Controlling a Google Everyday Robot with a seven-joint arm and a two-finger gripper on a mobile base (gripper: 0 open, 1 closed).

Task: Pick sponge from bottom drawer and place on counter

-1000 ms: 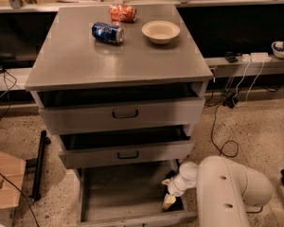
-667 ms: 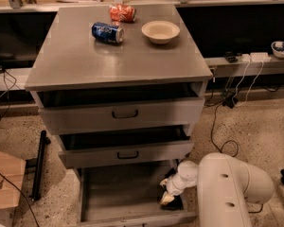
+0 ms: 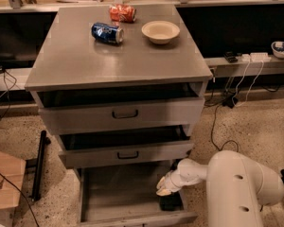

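The bottom drawer [image 3: 118,193] is pulled out, its grey floor mostly bare. The sponge [image 3: 170,203], a small near-black block, lies in its front right corner. My gripper [image 3: 164,188] reaches down into the drawer from the right on the white arm [image 3: 236,186]. It hangs just above and slightly left of the sponge, close to it or touching it. The counter [image 3: 118,60] is the cabinet's grey metal top.
On the counter lie a blue can [image 3: 107,32], a red can [image 3: 122,13] and a beige bowl [image 3: 160,31]. The two upper drawers [image 3: 125,113] stand slightly open. A wooden crate [image 3: 4,183] and a black bar [image 3: 39,164] are on the floor at left; cables run at right.
The gripper has shifted slightly left and up inside the bottom drawer. The sponge lies where it was.
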